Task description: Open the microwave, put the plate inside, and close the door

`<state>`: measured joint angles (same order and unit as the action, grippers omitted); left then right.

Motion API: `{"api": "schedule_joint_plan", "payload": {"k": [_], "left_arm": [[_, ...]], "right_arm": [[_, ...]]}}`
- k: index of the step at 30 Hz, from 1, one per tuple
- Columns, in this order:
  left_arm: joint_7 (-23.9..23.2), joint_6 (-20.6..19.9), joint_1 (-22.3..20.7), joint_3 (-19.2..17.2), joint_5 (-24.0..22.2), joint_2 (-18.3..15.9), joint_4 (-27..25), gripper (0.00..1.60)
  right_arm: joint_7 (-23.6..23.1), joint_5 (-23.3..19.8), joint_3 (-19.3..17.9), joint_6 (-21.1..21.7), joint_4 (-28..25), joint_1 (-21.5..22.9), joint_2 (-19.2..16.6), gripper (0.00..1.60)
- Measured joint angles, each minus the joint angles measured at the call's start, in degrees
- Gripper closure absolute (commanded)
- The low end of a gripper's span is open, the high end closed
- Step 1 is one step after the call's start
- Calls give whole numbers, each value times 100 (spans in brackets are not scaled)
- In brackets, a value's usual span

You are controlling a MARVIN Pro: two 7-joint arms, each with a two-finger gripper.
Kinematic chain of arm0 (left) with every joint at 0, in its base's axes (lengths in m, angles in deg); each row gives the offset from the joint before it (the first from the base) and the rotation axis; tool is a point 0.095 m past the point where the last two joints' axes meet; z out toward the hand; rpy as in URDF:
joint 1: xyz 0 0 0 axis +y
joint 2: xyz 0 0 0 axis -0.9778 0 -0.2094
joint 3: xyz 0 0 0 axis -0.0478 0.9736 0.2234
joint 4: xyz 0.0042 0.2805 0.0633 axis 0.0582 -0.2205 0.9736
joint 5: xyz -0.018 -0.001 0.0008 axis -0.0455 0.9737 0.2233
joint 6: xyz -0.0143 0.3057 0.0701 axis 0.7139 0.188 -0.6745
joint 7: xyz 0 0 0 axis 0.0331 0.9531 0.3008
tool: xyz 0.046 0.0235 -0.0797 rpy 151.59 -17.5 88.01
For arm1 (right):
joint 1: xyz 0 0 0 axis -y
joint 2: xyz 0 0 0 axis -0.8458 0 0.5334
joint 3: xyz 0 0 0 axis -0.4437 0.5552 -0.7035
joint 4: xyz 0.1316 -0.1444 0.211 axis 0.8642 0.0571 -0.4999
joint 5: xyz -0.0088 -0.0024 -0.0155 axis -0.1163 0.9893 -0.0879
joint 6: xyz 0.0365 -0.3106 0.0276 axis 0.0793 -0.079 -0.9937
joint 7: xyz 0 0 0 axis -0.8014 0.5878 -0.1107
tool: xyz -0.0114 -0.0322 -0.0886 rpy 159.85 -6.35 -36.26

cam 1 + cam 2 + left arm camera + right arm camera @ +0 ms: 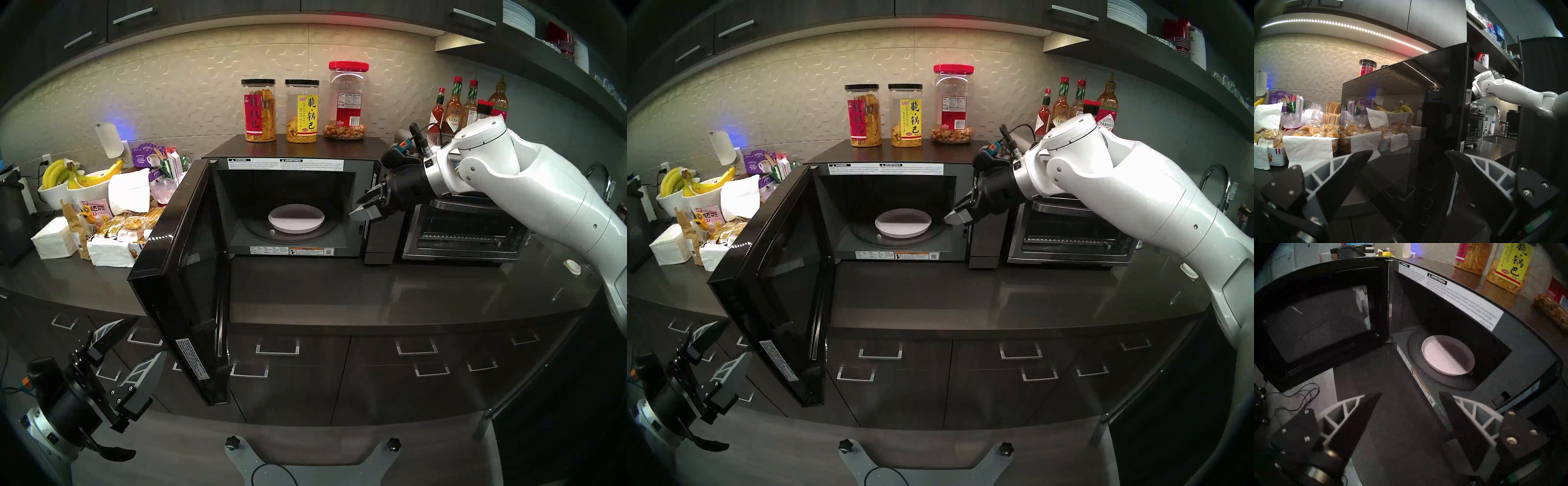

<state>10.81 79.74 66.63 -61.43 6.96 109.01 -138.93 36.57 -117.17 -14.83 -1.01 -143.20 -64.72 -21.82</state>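
I see the large black boxy microwave (298, 207) on the dark grey countertop (373, 292) with its wide glossy black glass door (183, 281) swung fully out to the left on its hinge. The round shallow white plate (296, 219) sits flat on the glass turntable (258, 234) inside the cavity, roughly centred, touching nothing else.

My right gripper (361, 208) hangs at the right edge of the cavity opening, in front of the grey control strip, fingers spread apart and empty, tips pointing toward the plate but clear of it. Wrist view confirms: both fingers (1356, 421) are apart over the countertop, plate (1447, 355) ahead, door's mesh inner window (1318, 322) at left.

My left gripper (135, 346) is low, below counter level, just outside the free edge of the open door, jaws spread wide, holding nothing. Its wrist view looks at the door's outer glass (1398, 118); I cannot tell whether a finger touches the door.

Three clear snack jars (302, 110) stand on the microwave top. The steel toaster oven (464, 230) stands just right of the microwave. Snack clutter and bananas (78, 173) are left of it.
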Motion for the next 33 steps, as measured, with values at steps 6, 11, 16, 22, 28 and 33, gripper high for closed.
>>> {"api": "schedule_joint_plan", "payload": {"k": [6,11,16,22,28,33], "left_arm": [[-4,-5,-4,-2,2,4,0,0],[-7,-8,-7,-3,3,6,0,0],[-10,-11,-10,-4,5,9,0,0],[-14,-14,-13,-5,7,12,0,0],[-17,-17,-17,-7,10,16,0,0],[-20,-19,-19,-8,12,18,0,0]], "right_arm": [[-79,-238,-98,109,-196,-40,-267,26],[-93,-374,-158,189,-326,-64,-443,3],[-67,-466,-190,250,-422,-94,-588,0],[-33,-571,-206,318,-543,-131,-758,0],[-102,-723,-219,323,-633,-183,-942,0],[-189,-837,-238,298,-626,-212,-1076,0]]}}
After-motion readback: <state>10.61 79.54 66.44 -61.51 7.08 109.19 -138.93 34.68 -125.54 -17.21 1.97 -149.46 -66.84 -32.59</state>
